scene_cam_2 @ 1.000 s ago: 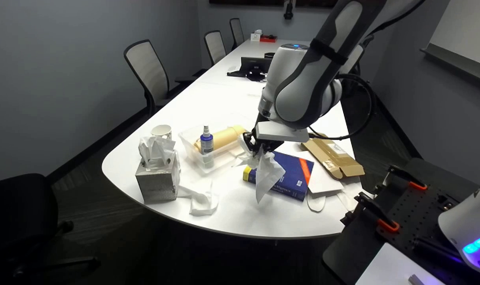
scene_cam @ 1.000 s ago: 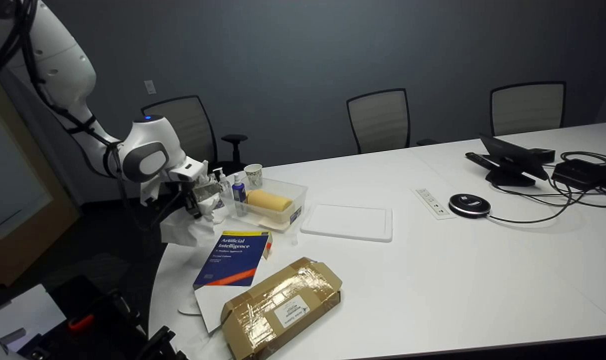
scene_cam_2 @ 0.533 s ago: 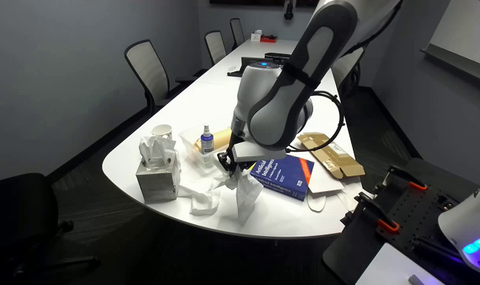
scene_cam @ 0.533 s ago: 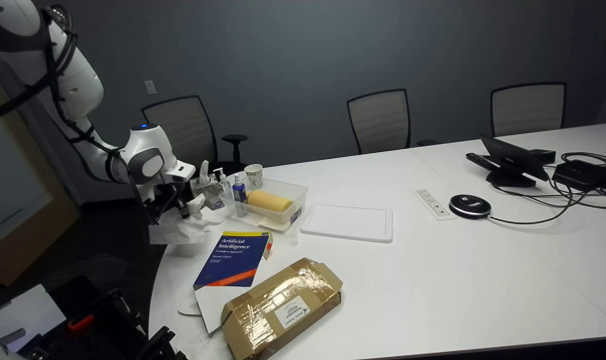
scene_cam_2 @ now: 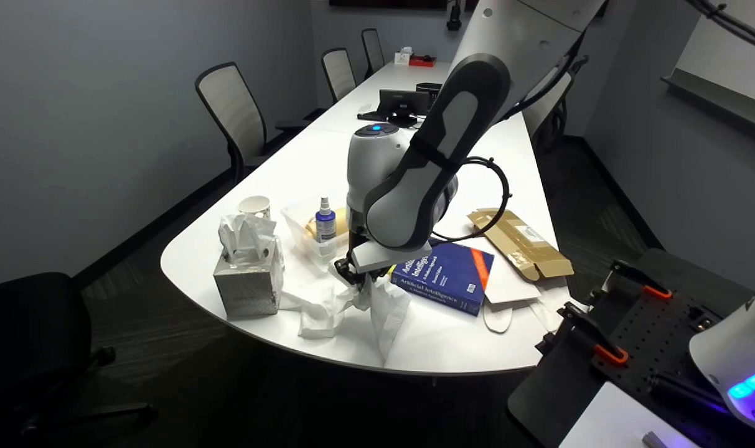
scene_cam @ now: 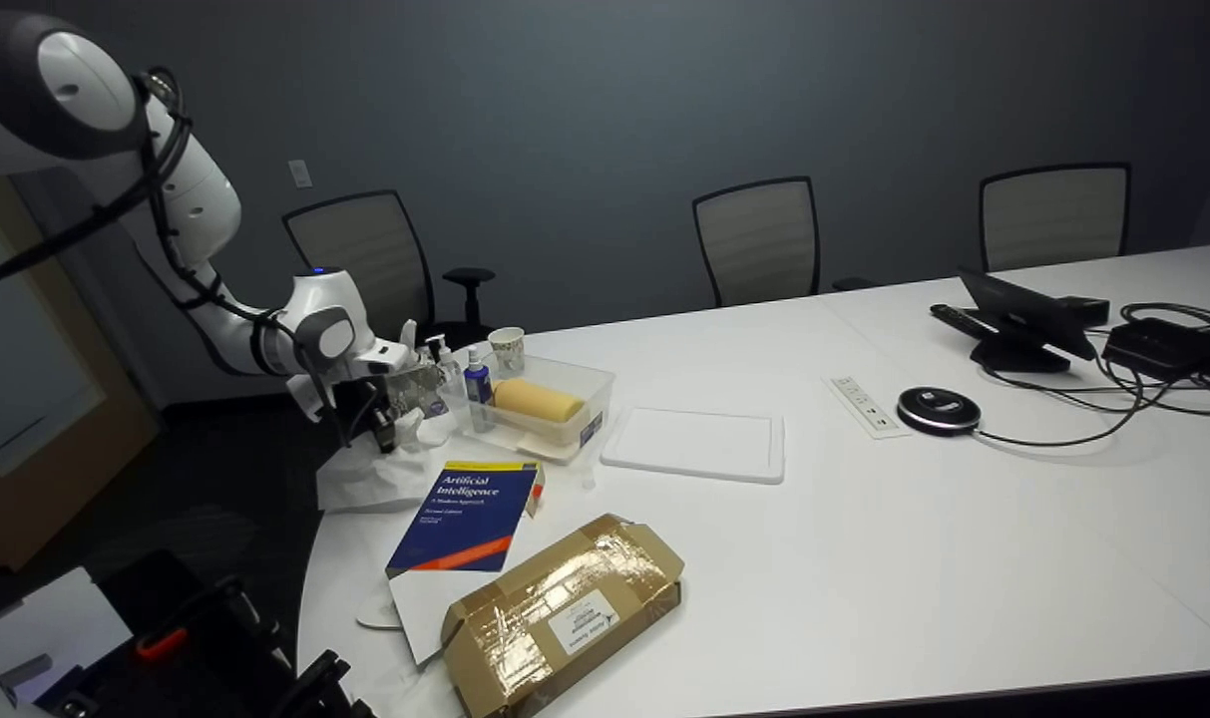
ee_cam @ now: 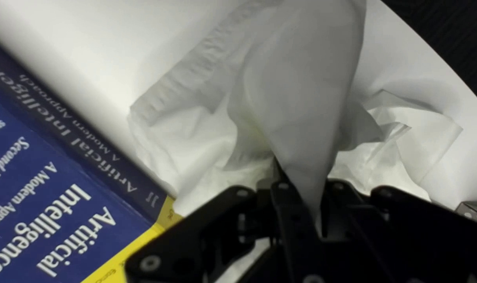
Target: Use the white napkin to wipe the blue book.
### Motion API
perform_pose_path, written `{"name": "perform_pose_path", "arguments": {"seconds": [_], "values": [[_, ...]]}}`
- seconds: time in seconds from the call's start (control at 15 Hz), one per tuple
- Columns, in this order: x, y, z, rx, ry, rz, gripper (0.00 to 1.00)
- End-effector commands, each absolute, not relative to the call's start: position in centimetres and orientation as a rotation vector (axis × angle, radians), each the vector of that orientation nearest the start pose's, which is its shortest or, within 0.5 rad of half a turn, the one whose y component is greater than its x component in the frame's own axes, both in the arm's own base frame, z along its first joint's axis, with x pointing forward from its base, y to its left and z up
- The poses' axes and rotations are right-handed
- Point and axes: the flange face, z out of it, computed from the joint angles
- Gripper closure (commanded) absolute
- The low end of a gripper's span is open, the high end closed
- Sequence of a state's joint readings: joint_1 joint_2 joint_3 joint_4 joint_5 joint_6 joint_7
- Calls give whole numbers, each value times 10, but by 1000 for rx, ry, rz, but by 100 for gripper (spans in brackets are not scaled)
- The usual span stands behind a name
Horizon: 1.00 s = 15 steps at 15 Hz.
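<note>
The white napkin (ee_cam: 301, 78) is pinched in my gripper (ee_cam: 307, 188), which is shut on it in the wrist view. The napkin hangs in rumpled folds low over the table in both exterior views (scene_cam: 365, 481) (scene_cam_2: 389, 314). I cannot tell how much of it touches the table. The blue book (scene_cam: 465, 519) lies flat; it also shows in an exterior view (scene_cam_2: 445, 277) and in the wrist view (ee_cam: 45, 188). My gripper (scene_cam_2: 360, 281) is beside the book's spine and yellow end, off its cover. In the wrist view the napkin's edge is close to the spine.
A loose white tissue (scene_cam_2: 321, 316) lies by the silver tissue box (scene_cam_2: 249, 283). A clear bin (scene_cam: 595, 419) holds a yellow roll (scene_cam: 535, 400) and a blue spray bottle (scene_cam: 477, 381). A cardboard packet (scene_cam: 575, 608) lies beyond the book, with a white panel (scene_cam: 694, 444) further along.
My gripper has moved down and away from the book toward the tissue box, carrying the napkin from in front of the book to beside it. The book has not moved.
</note>
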<state>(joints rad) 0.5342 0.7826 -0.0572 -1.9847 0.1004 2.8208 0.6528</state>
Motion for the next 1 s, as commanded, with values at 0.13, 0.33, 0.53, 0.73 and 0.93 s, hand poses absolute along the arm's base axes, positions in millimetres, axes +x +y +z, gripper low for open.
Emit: {"name": "perform_pose_path", "arguments": {"seconds": [0.13,0.33,0.53,0.73,0.93], "values": [[550,278,59,-3127,359,-32,64],[553,278,61,-3139,367,-5,47],[556,275,69,-3151,375,30,25],[561,273,86,-3142,392,29,4],[560,266,122,-3137,394,28,0]]}}
